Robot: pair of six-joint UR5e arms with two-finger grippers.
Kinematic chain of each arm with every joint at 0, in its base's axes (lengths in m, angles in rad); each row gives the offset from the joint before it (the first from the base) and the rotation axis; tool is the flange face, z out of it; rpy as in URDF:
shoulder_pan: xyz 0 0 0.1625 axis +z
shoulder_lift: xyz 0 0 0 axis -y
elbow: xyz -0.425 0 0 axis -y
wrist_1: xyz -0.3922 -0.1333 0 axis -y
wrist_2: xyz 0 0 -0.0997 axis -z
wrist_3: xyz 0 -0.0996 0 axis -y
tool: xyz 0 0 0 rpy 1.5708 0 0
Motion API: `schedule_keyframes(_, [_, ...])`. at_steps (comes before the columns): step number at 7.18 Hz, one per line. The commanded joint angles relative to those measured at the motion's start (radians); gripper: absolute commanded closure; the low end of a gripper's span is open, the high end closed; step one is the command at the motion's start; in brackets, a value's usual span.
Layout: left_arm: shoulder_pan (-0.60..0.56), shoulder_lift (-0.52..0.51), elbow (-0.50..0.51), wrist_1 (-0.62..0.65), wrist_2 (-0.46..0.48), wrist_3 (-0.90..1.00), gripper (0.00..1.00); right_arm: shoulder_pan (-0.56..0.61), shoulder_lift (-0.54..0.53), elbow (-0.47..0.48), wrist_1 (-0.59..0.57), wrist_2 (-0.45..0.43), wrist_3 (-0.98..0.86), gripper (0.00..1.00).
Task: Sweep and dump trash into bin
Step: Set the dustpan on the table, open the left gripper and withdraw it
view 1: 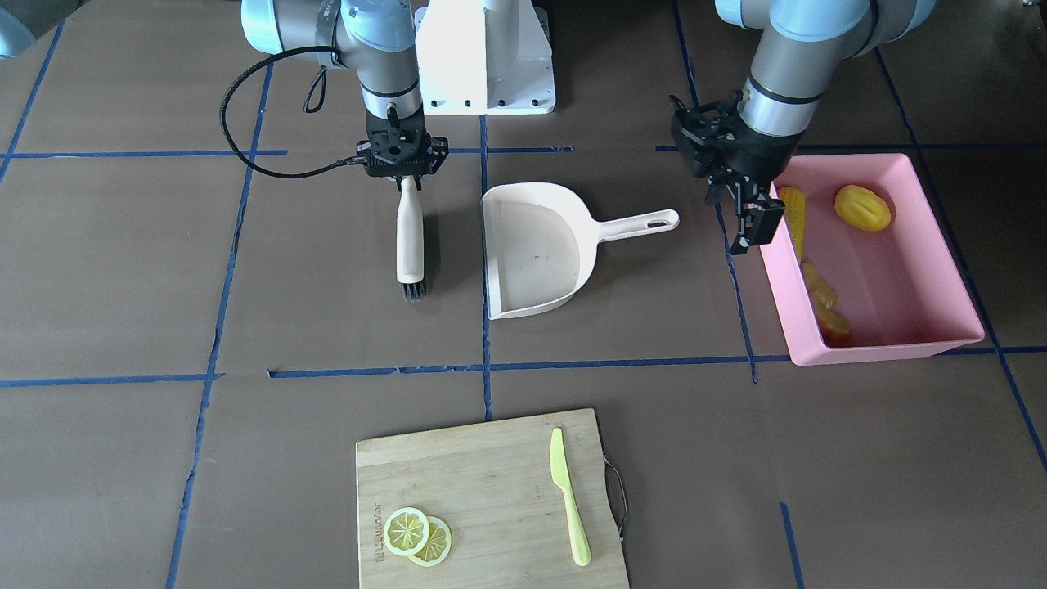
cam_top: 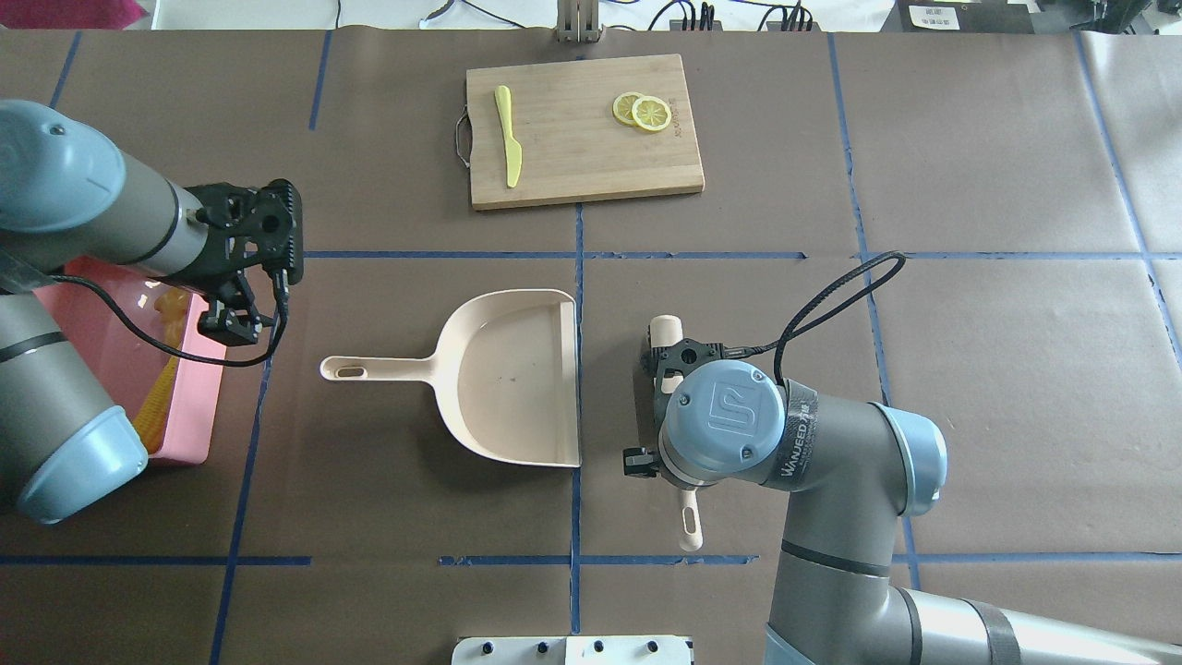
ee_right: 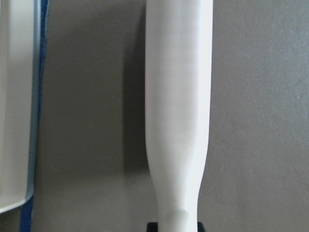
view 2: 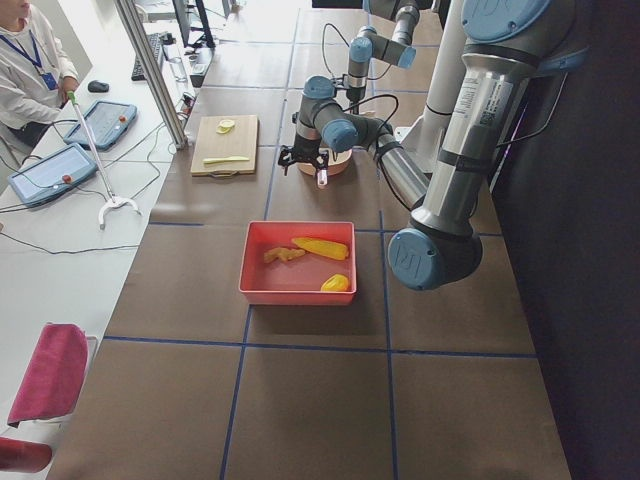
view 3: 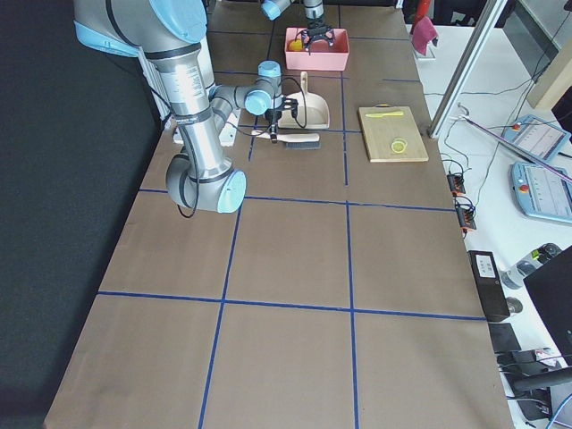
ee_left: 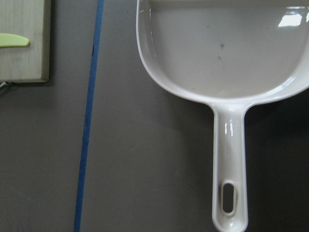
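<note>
Left pincer [view 1: 749, 236] hangs spread and empty at the bin's [view 1: 883, 352] edge, with the trash inside.
The corn [view 1: 792, 214], lemon-like fruit [view 1: 862, 207] and ginger root [view 1: 826, 307] lie in the pink bin. The dustpan [view 1: 536, 254] sits bare on the table [view 1: 123, 286]. The right pincer [view 1: 406, 173] sits over the brush [view 1: 410, 237] handle and grips it. Likely risks: the left pincer is close enough to the bin wall to knock it, and the right could drag the brush against the dustpan.

Grey arms [cam_top: 831, 434], pale-blue joint caps [cam_top: 729, 416], black left gripper [view 1: 752, 229], black cable [view 1: 222, 110], white base [view 1: 484, 49].
</note>
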Motion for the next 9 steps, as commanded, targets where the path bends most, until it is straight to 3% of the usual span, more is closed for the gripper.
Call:
schedule_keyframes(1, [-0.186,0.077,0.046,0.004,0.001,0.015,0.0,0.0,0.0,0.001,0.0,0.001,-0.002,1.0])
schedule_keyframes(3, [-0.396,0.15,0.139,0.004,-0.012,0.017,0.0,0.0,-0.001,0.001,0.002,0.001,-0.002,1.0])
schedule_keyframes(4, [-0.524,0.162,0.246,-0.001,-0.12,0.018,0.0,0.0,-0.001,0.001,0.002,0.001,-0.002,1.0])
schedule_keyframes(6, [-0.744,0.17,0.47,-0.012,-0.141,0.02,0.0,-0.001,-0.001,0.003,0.0,0.001,0.0,1.0])
schedule_keyframes(7, [-0.809,0.173,0.517,-0.005,-0.194,0.021,0.0,-0.001,0.002,0.004,0.002,0.0,0.0,1.0])
schedule_keyframes(8, [-0.825,0.224,0.528,0.031,-0.345,0.014,0.0,-0.001,0.002,0.003,0.002,0.0,0.002,1.0])
schedule_keyframes(9, [-0.834,0.248,0.524,0.053,-0.403,-0.038,0.0,-0.001,0.003,0.004,0.002,0.0,0.003,1.0])
